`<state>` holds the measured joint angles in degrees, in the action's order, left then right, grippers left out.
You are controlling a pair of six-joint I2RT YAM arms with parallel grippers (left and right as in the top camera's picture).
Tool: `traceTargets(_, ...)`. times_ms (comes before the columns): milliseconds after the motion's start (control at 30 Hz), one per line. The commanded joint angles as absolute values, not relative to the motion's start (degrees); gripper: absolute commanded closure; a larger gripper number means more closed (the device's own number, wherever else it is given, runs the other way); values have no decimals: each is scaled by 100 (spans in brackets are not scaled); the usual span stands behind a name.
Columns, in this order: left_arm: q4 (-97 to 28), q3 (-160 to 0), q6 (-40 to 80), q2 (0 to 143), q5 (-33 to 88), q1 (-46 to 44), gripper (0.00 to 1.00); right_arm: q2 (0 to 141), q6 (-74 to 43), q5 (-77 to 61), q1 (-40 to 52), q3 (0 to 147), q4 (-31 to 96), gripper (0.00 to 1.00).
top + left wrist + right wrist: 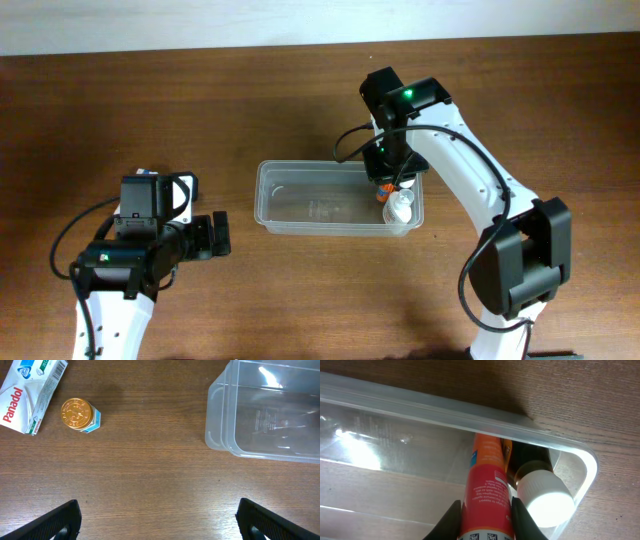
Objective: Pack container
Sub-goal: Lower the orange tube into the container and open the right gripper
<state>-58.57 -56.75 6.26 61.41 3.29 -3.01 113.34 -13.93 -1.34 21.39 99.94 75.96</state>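
Right hand (486, 516) gripping red tube (485, 475) in container (420, 408), tube's end cropped

- Worktop (150, 475): brown wood grain, bare directly between the left jaws.
- Panadol box (30, 395): lies flat, ahead of the left jaws and off to their left.
- Gold-capped bottle (77, 414): upright, just beside the box.
- Container (216, 440): ahead and to the right, well apart from the bottle.

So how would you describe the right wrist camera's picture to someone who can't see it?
The right gripper clamps a red tube, its far end poked into the corner of the clear container. A dark bottle with a white cap sits beside it in that corner.
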Motion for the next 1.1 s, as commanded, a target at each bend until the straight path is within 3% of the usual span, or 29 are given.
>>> traceTargets(0, -5865, -5769, 637, 6145, 432, -322, 0, 11428, -1441, -34, 2174, 10018, 7577, 75)
traceTargets(67, -5865, -5769, 637, 6145, 432, -322, 1, 11428, -1437, -34, 2174, 10018, 7579, 62)
traceTargets(133, -5865, -5769, 637, 6145, 432, -322, 1, 11428, -1396, -32, 2174, 10018, 7577, 59)
traceTargets(400, -5863, -5769, 637, 6145, 429, -322, 1, 11205, -1378, 40, 2174, 10324, 7612, 57)
traceTargets(600, -5863, -5769, 637, 6143, 429, -322, 1, 10418, -1376, 71, 2093, 11111, 7719, 50)
traceTargets(867, -5883, -6014, 642, 6176, -49, -285, 0, 9249, -1310, 67, 805, 11299, 8340, 28)
traceTargets(1067, -5780, -6119, 727, 6853, -82, 255, 0, 9231, -836, -106, -257, 11041, 9074, 27)
